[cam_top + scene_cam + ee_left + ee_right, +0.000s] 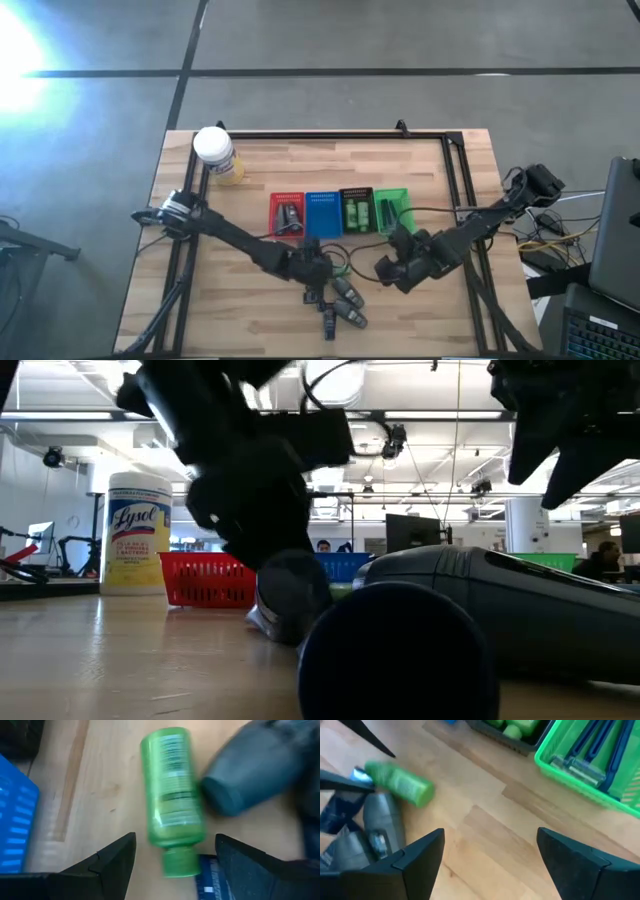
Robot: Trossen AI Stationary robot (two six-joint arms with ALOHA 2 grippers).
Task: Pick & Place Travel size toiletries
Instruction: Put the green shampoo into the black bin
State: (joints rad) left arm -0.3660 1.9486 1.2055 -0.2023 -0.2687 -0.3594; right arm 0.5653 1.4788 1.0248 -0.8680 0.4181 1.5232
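A bright green small bottle [172, 795] lies on its side on the wooden table, its cap [180, 862] between the fingers of my open left gripper [175, 865], which stand on either side of it without touching. Dark grey oblong bottles [345, 300] lie in a loose pile just beyond; one [250, 775] rests beside the green bottle. My right gripper [490, 860] is open above bare table, to the right of the pile, with the green bottle [400, 782] ahead of it. In the high view my left gripper [312, 270] and right gripper [388, 268] are close together near the table's middle.
A row of slotted trays stands behind the grippers: red [287, 213], blue [323, 212], black [356, 210] holding green bottles, green [392, 208] holding thin sticks [600, 750]. A white-lidded jar [215, 155] stands at the far left. A black frame [330, 135] borders the table.
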